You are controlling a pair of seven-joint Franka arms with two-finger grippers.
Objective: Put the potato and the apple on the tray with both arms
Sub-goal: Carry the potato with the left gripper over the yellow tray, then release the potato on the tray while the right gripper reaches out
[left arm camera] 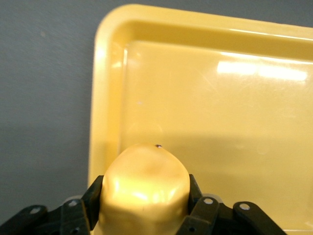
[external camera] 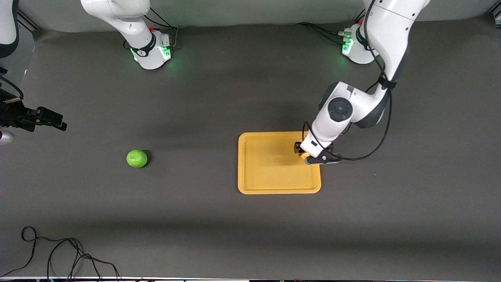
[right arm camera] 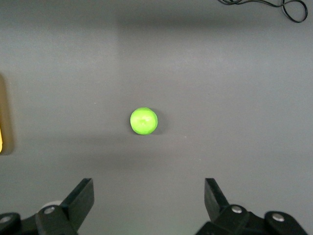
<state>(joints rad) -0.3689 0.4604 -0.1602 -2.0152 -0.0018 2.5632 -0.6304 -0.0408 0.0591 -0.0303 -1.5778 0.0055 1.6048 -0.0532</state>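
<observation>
Now, potato (left arm camera: 145, 188): gripped in the left tool (external camera: 306, 154), low over the tray (external camera: 250, 184) at the rim toward the left arm's end.
Release direction: straight down; tray floor lies under the potato.
Apple (external camera: 137, 158): on the worktop, well apart from the tray, toward the right arm's end.
Right tool (right arm camera: 146, 205): wide open, empty, high over the apple; nearer arm for it.
</observation>
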